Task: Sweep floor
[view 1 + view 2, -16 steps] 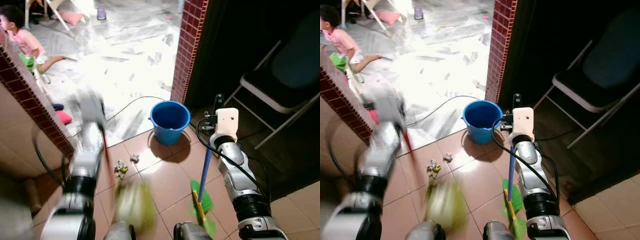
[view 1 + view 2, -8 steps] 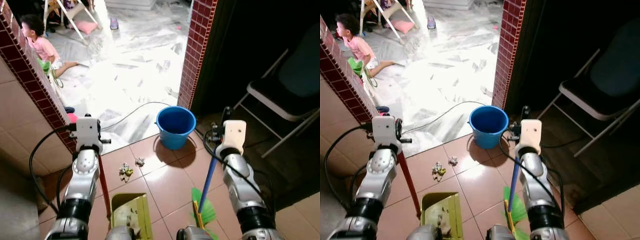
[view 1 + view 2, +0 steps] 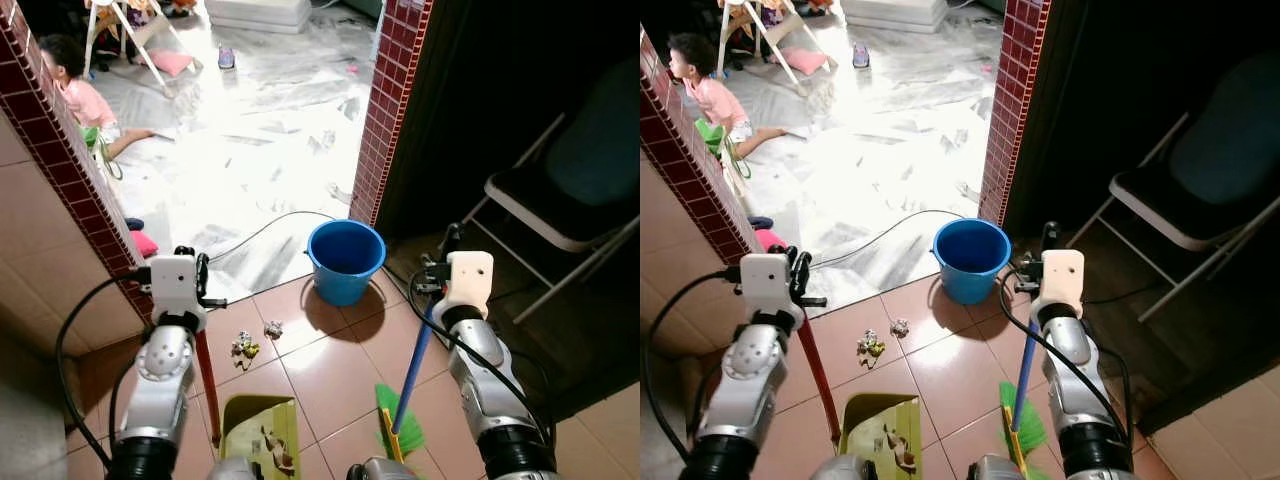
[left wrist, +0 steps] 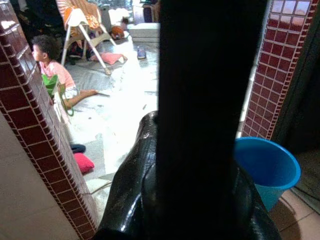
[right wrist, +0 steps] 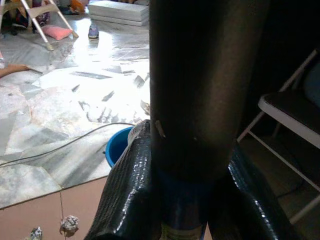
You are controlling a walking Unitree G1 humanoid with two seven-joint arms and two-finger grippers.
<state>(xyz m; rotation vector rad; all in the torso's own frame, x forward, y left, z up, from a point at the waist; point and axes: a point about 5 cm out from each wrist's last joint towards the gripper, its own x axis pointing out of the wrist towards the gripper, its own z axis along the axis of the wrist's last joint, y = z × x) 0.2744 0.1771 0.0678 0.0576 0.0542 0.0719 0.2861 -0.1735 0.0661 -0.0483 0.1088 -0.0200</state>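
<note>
My left gripper (image 3: 200, 297) is shut on the red handle (image 3: 208, 385) of a yellow-green dustpan (image 3: 258, 440), which rests on the brown tiles with bits of litter in it. My right gripper (image 3: 436, 288) is shut on the blue handle (image 3: 412, 365) of a broom whose green bristles (image 3: 400, 432) touch the floor. Two crumpled scraps (image 3: 243, 347) (image 3: 272, 328) lie on the tiles just beyond the dustpan. In each wrist view a dark handle (image 4: 210, 100) (image 5: 192, 90) stands between the fingers.
A blue bucket (image 3: 345, 262) stands at the doorway between red brick pillars (image 3: 392, 110) (image 3: 70, 170). A cable (image 3: 270, 222) runs over the marble floor. A person (image 3: 78, 92) sits far left. A folding chair (image 3: 560, 195) stands in the dark at the right.
The left arm, blurred mid-swing a second ago, has come to rest with the dustpan set on the tiles. The camera view has shifted. The broom has barely moved.
</note>
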